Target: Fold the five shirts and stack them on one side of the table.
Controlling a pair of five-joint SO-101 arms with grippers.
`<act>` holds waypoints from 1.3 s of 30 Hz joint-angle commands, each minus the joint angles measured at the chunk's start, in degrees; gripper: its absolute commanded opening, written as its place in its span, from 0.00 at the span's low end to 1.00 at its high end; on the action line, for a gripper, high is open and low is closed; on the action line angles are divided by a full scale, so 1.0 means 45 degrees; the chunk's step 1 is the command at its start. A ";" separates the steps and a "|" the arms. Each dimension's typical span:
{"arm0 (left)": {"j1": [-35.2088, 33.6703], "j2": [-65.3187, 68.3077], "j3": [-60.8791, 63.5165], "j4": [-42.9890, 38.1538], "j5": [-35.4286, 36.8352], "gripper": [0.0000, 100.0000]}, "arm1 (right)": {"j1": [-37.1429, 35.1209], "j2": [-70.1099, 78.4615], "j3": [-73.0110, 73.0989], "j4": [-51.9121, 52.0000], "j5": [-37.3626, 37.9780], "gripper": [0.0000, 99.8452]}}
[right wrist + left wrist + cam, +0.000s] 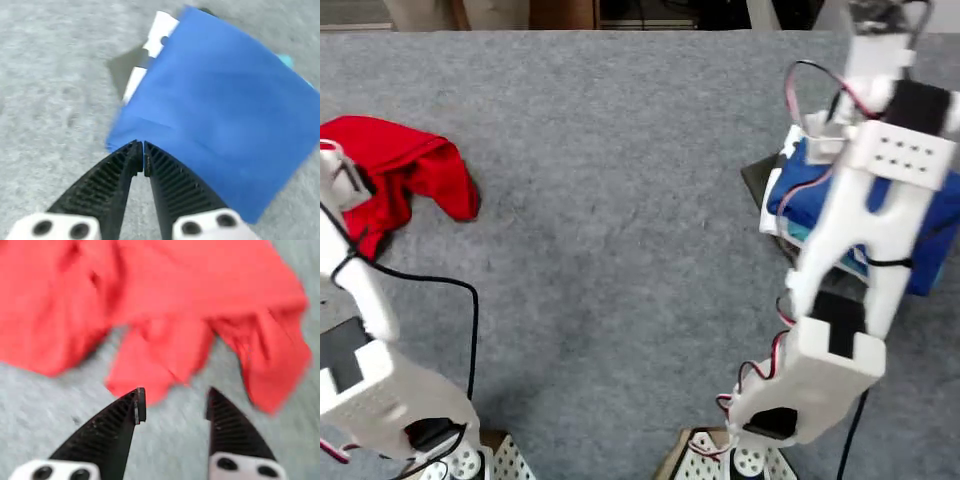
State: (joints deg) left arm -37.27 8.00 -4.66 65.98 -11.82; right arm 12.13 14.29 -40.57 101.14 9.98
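1. Table: grey felt, both arms' bases at its near edge.
2. Stack: folded shirts at the right side. The blue shirt is on top, with white, teal and dark edges poking out under it. Looks like four layers, so prob. four of five done, and this is the chosen stacking side.
3. Red shirt: well apart from the stack, on the opposite side of the table. It's crumpled and unfolded, so likely the last one to do.
4. Right gripper: jaws closed tip to tip, no cloth seen between them, over the blue shirt's corner. Prob. moving well above the stack, not carrying.
5. Left gripper: jaws wide apart and empty, hovering just short of the red shirt's loose hem. Reads as lining up a pinch on that edge.
6. View diffs: the high view gives the red-to-stack spacing, but the right arm covers much of the stack. The wrist views give jaw states and the hem/corner detail that the high view can't.
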 commanded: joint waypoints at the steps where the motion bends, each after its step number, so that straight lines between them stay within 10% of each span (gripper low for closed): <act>1: -0.0606 0.0987 0.0059 -0.2696 0.0156 0.24 | -0.1358 -0.0107 -0.0518 0.0234 -0.0293 0.01; 14: -0.1875 0.8234 -0.5118 -0.4806 0.3184 0.19 | -0.3487 0.1006 -0.0537 0.0215 -0.1387 0.01; 19: -0.1836 0.9016 -0.8283 -0.1719 0.3184 0.01 | -0.3487 0.1084 -0.0537 0.0215 -0.1563 0.01; 33: -0.0176 0.8957 -1.7954 0.7443 0.1836 0.02 | -0.5636 -0.0049 -0.0518 0.0274 -0.1504 0.01; 39: 0.0606 0.8586 -1.9087 0.7795 0.1465 0.02 | -0.5714 -0.0283 -0.0518 0.0274 -0.1543 0.01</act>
State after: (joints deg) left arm -35.87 49.32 -86.68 100.09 -4.53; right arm -13.45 16.66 -40.57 101.32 3.47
